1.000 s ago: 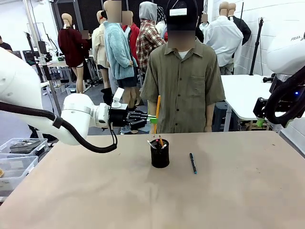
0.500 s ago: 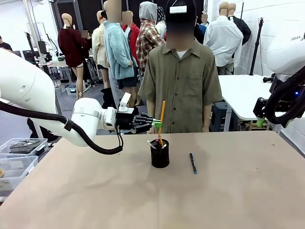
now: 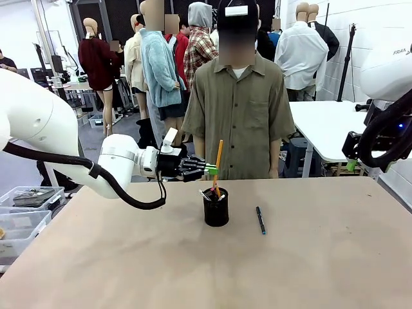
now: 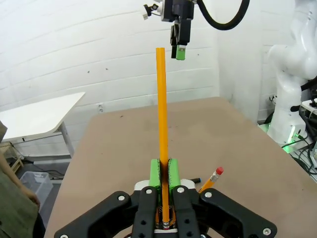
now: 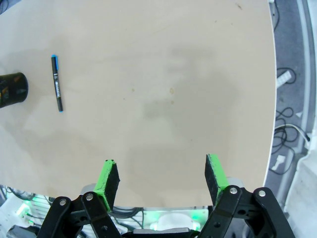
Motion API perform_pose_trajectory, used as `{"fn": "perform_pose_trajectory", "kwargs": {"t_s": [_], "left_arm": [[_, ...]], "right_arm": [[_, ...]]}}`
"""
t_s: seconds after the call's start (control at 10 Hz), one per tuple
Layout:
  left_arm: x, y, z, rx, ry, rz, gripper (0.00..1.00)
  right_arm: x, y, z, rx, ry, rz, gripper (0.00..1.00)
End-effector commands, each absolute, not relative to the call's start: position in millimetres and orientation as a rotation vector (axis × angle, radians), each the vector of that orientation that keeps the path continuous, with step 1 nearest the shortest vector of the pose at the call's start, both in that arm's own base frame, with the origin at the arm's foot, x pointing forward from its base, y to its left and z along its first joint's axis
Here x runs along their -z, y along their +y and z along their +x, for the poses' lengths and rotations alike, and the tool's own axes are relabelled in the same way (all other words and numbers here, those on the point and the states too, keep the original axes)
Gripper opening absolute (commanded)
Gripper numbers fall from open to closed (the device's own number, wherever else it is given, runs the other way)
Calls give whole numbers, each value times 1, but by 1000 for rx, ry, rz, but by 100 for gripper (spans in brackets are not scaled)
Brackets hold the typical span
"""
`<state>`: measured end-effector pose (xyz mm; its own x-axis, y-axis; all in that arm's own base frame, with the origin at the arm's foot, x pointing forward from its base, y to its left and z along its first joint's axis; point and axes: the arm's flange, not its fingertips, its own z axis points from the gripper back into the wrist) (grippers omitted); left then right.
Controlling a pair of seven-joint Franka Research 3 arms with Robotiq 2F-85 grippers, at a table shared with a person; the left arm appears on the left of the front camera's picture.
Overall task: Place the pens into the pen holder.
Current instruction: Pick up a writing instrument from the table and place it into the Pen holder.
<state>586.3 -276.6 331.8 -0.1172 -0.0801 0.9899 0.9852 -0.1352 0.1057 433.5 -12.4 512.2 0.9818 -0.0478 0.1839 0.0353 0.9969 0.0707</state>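
My left gripper [image 3: 209, 169] is shut on a yellow-orange pencil [image 3: 219, 158] and holds it upright, its lower end at the mouth of the black pen holder [image 3: 215, 209]. In the left wrist view the pencil [image 4: 161, 99] rises from between the green pads [image 4: 171, 171] of the left gripper [image 4: 162, 166]. The tops of other sticks poke out of the holder, among them a pencil with a red eraser [image 4: 214, 177]. A dark pen with a blue end [image 3: 260, 219] lies on the table to the right of the holder. My right gripper [image 5: 161, 162] hangs open high over the table's right side, far from the pen [image 5: 57, 82] and the holder [image 5: 11, 89].
A person in an olive shirt [image 3: 239, 116] stands at the far edge, right behind the holder. Clear plastic bins [image 3: 26, 206] sit off the table's left side. The tan table [image 3: 309, 257] is bare on its near and right parts.
My left gripper has moved right and a little down, bringing the pencil's lower end over the holder's mouth. The right arm has not moved.
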Motion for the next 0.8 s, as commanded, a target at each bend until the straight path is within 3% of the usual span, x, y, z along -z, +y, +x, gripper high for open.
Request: {"fn": "perform_pose_trajectory", "kwargs": {"t_s": [0.0, 0.3, 0.6, 0.7], "left_arm": [[-334, -279, 594, 1440, -1119, -1187, 19], [-335, -279, 594, 1429, -1105, -1178, 77], [-357, -267, 578, 1345, -1145, -1096, 77], [-375, -253, 563, 1293, -1163, -982, 77]], "right_arm": [[-509, -12, 432, 48, -199, 32, 86], [-509, -12, 432, 48, -199, 32, 86], [-509, -12, 432, 48, -199, 32, 86], [-509, -12, 432, 48, -199, 32, 86]]}}
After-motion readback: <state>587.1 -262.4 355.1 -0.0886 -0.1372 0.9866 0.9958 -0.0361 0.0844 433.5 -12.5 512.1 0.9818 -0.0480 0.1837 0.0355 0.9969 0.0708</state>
